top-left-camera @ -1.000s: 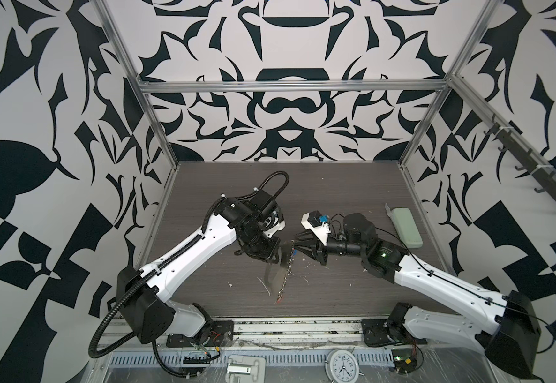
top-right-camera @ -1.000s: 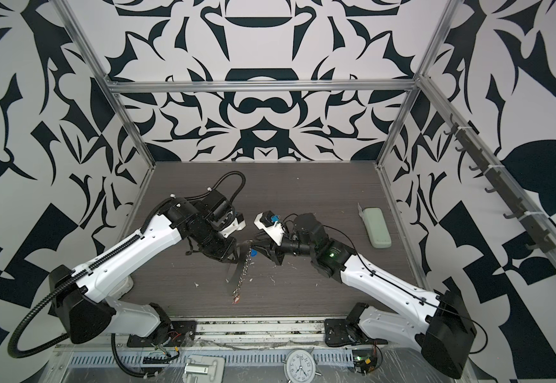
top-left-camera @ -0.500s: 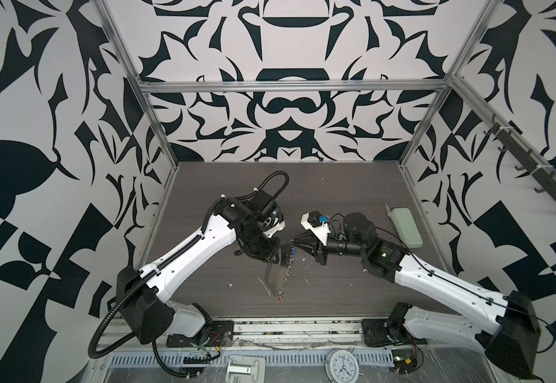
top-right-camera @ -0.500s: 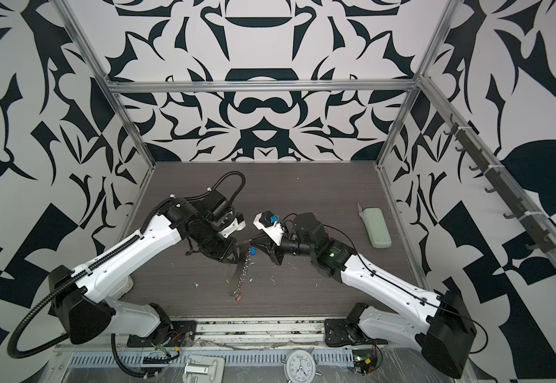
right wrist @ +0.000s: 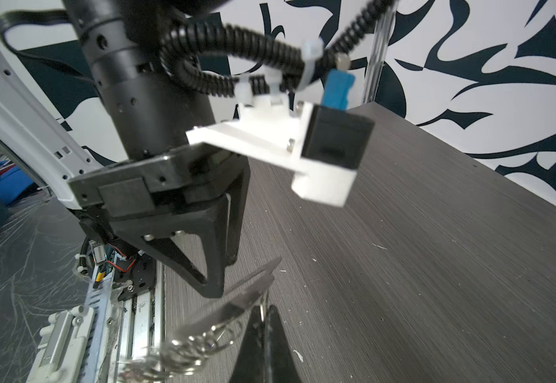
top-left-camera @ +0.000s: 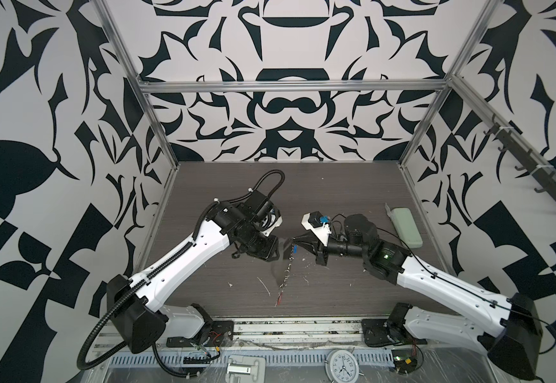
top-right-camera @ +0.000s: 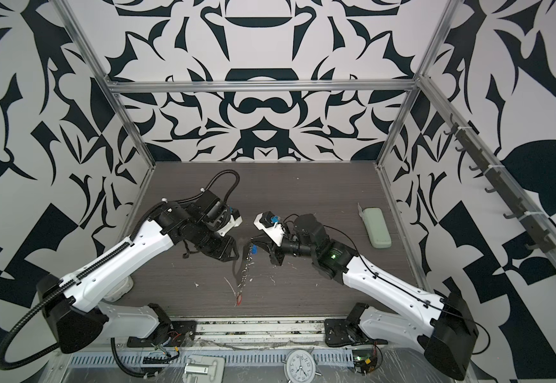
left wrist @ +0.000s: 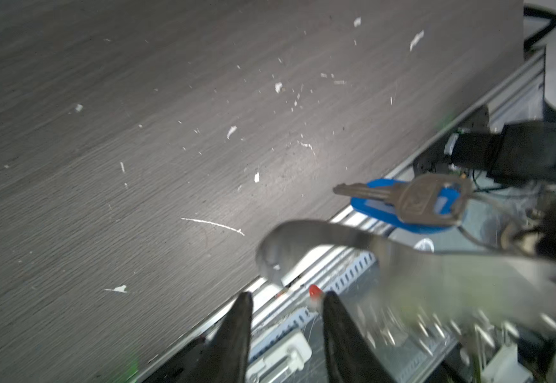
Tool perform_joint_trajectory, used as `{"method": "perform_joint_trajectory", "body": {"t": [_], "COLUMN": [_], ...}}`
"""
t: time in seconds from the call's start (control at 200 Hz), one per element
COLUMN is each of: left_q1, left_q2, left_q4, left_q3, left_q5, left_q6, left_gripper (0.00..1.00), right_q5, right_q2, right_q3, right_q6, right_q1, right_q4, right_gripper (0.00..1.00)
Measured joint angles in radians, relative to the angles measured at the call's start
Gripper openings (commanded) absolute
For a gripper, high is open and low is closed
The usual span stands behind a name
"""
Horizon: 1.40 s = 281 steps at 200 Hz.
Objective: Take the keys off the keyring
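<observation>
The keyring [top-left-camera: 286, 270] hangs above the table as a chain of silver rings with a flat grey loop [left wrist: 303, 232]. My right gripper [right wrist: 264, 310] is shut on a thin ring at the chain's top. A silver key with a blue tag [left wrist: 412, 202] dangles just below that grip and also shows in a top view [top-left-camera: 294, 248]. The red tag [top-left-camera: 280, 298] hangs at the chain's low end near the table. My left gripper [left wrist: 285, 298] is open beside the loop with nothing between its fingers. The red tag's tip [left wrist: 314, 291] shows next to one finger.
A pale-green oblong case [top-left-camera: 406, 227] lies at the right side of the dark tabletop [top-left-camera: 336, 185]. White scraps [left wrist: 213, 223] litter the surface. A metal rail [top-left-camera: 286, 326] and a small clock [top-left-camera: 339, 361] line the front edge. Patterned walls close in the other three sides.
My left gripper's jaws have opened wider beside the grey loop. The right gripper has closed onto the ring. Both arms have barely shifted, and the chain still hangs between them.
</observation>
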Motion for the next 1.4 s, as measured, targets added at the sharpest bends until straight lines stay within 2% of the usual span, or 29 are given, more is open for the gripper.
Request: {"method": "perform_joint_trajectory", "body": {"t": [0.235, 0.405, 0.545, 0.605, 0.715, 0.965, 1.145, 1.295, 1.405], "left_q1": [0.0, 0.0, 0.0, 0.0, 0.0, 0.006, 0.008, 0.008, 0.008], "left_q2": [-0.196, -0.377, -0.465, -0.476, -0.475, -0.476, -0.475, -0.465, -0.462], "left_q4": [0.18, 0.455, 0.669, 0.738, 0.823, 0.98, 1.012, 1.009, 1.006], "left_q3": [-0.114, -0.297, -0.414, -0.436, -0.436, -0.438, -0.438, -0.438, -0.438], "left_q5": [-0.182, -0.203, -0.198, -0.191, -0.158, 0.043, 0.164, 0.211, 0.233], "left_q6": [-0.033, -0.04, -0.031, -0.021, 0.003, 0.017, 0.021, 0.019, 0.017], "left_gripper": [0.53, 0.66, 0.71, 0.7, 0.57, 0.49, 0.39, 0.37, 0.32], "right_q5": [0.047, 0.063, 0.066, 0.063, 0.039, -0.069, -0.131, -0.175, -0.2], "right_q2": [0.0, 0.0, 0.0, -0.001, -0.001, -0.027, -0.042, -0.049, -0.059], "right_q3": [0.022, 0.048, 0.073, 0.084, 0.116, 0.159, 0.164, 0.164, 0.164], "right_q6": [0.004, 0.0, -0.018, -0.031, -0.056, -0.083, -0.082, -0.073, -0.063], "right_q1": [0.0, 0.0, 0.0, 0.0, 0.0, -0.028, -0.045, -0.058, -0.068], "right_q4": [-0.018, -0.034, -0.056, -0.064, -0.092, -0.129, -0.131, -0.138, -0.138], "right_gripper": [0.0, 0.0, 0.0, 0.0, 0.0, 0.0, 0.0, 0.0, 0.0]}}
